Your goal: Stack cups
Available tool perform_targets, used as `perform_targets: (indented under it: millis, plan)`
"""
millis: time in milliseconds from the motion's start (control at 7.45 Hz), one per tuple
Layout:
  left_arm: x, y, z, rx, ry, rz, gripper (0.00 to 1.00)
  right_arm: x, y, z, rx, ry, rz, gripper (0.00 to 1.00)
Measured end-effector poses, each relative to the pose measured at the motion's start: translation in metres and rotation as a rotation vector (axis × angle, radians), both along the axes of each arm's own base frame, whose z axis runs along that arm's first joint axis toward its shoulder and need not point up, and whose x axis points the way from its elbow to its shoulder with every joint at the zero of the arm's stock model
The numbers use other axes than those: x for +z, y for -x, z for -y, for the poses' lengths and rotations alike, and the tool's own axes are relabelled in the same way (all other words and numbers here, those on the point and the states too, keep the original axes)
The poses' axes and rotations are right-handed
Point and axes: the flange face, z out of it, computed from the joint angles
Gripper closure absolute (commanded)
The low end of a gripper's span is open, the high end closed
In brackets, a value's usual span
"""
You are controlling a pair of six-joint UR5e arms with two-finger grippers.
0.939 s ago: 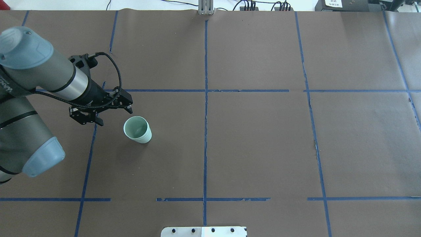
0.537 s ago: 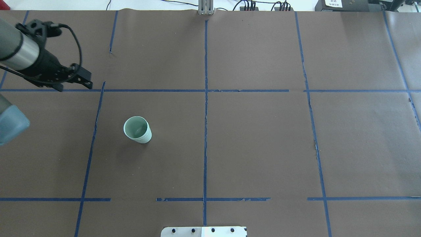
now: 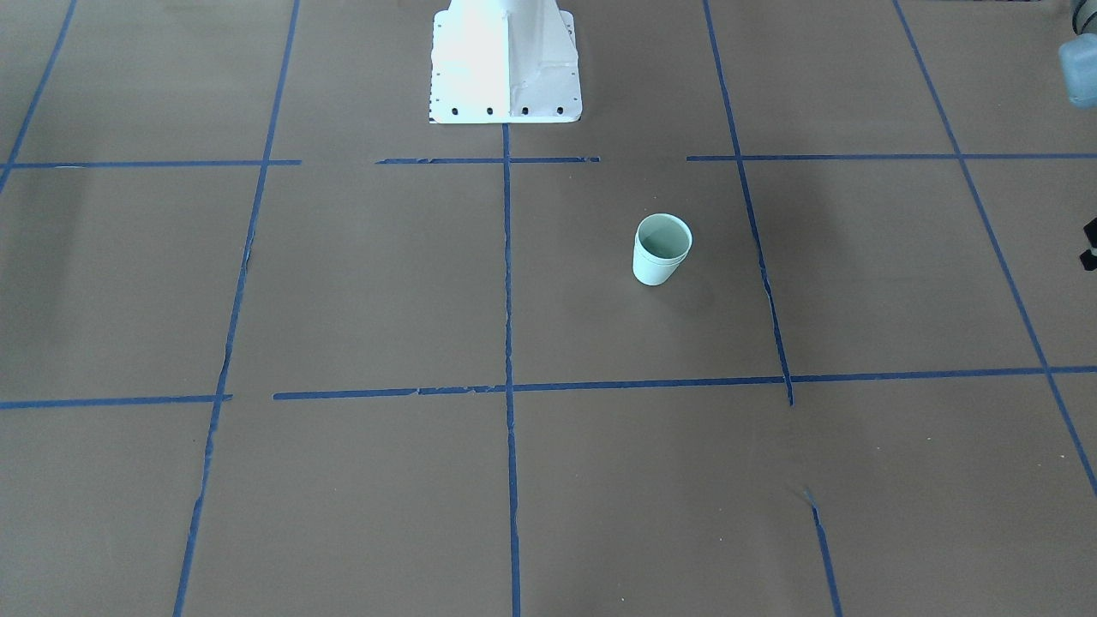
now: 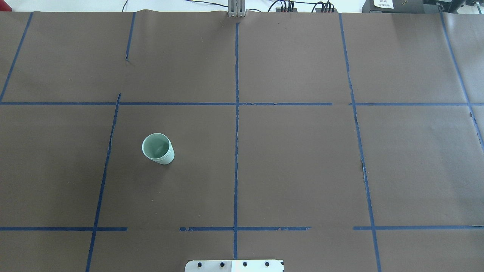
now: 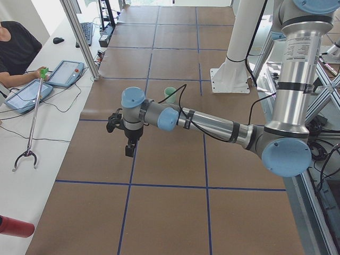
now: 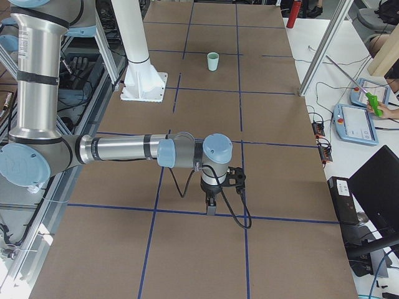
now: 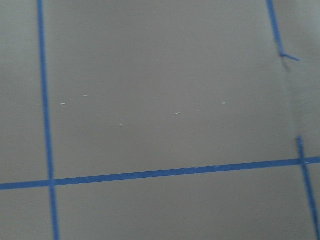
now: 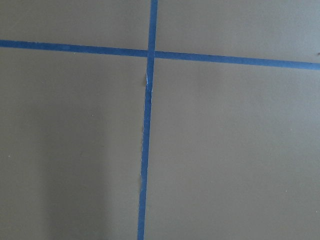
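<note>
- Brown paper covers the table (image 4: 302,170), squared off with blue tape lines (image 4: 236,158). The white robot pedestal (image 3: 506,60) stands at the robot's edge.
- The pale mint-green tapered plastic cups (image 4: 158,148) stand upright on the left half, in the middle row of squares, well apart from both arms.
- Only one tumbler outline shows anywhere. The front-facing view gives a doubled rim, which I read as one cup nested inside the other.
- Step, my read: the stacking looks finished, with nothing holding the cups. The next move calls only for a check that the inner cup sits level, and a light press from above if it rides tilted.
- The left gripper (image 5: 129,150) hangs pointing down over the table's left end, with no cup in it. It shows clearly only from the side, so I cannot tell whether its fingers are spread or pressed together.
- The right gripper (image 6: 211,208) hangs the same way over the right end. I cannot tell its finger state either.
- Both wrist cameras show only paper and tape.
- Hidden: how deep the inner cup sits. The overhead view does not resolve the second rim.
</note>
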Motion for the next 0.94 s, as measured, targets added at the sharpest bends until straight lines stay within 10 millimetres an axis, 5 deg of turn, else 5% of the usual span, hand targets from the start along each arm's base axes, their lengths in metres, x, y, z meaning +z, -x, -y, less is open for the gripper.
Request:
perform_targets:
  millis: [268, 939]
  plan:
    - [0.049, 0.037, -0.027, 0.015, 0.035, 0.020, 0.00, 0.000, 0.000, 0.000, 0.000, 0.001, 0.000, 0.00]
    - [0.084, 0.038, -0.042, 0.032, 0.114, -0.076, 0.00, 0.000, 0.000, 0.000, 0.000, 0.001, 0.000, 0.00]
